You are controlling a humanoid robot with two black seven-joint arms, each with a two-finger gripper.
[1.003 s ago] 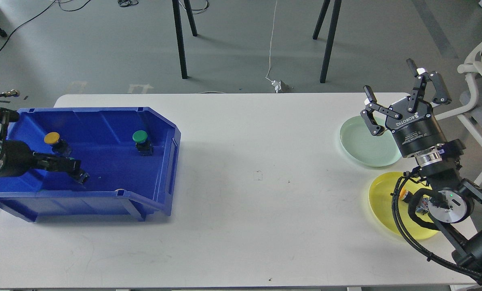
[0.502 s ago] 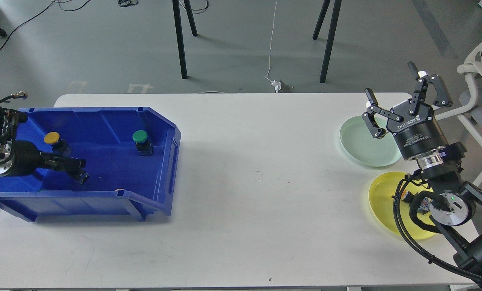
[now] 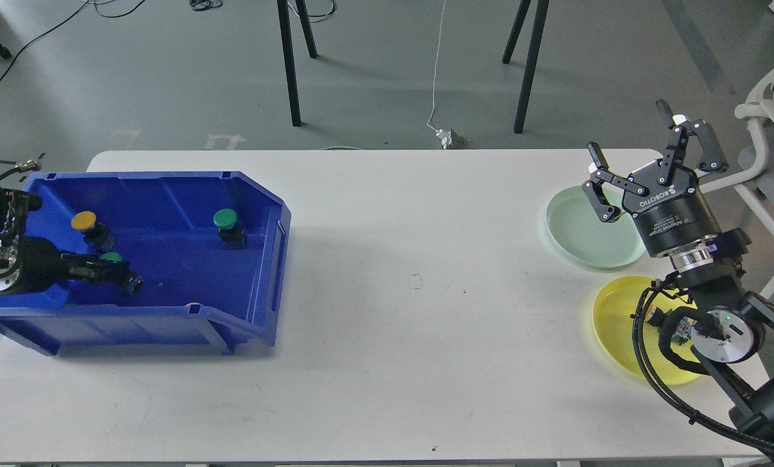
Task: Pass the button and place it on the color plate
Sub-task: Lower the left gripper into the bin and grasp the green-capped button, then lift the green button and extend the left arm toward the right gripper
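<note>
Head view: a white table (image 3: pixel 387 311) seen from above. At its left edge sits a blue bin (image 3: pixel 166 318). Inside the bin, a yellow-capped button (image 3: pixel 85 222) stands near the far left wall, and a green-capped button (image 3: pixel 225 220) stands toward the right side, well apart from it. My left gripper (image 3: pixel 124 277) reaches into the bin from the left, low over its floor near the front wall. A small patch of green (image 3: pixel 109 257) shows right at its tip; I cannot tell whether the jaws are parted or closed on it.

Near the table's far right corner lies a pale green plate (image 3: pixel 584 246). A yellow plate (image 3: pixel 620 324) lies just in front of it, at the right edge. My right gripper (image 3: pixel 653 159) hangs above the pale green plate, jaws spread wide and empty.
</note>
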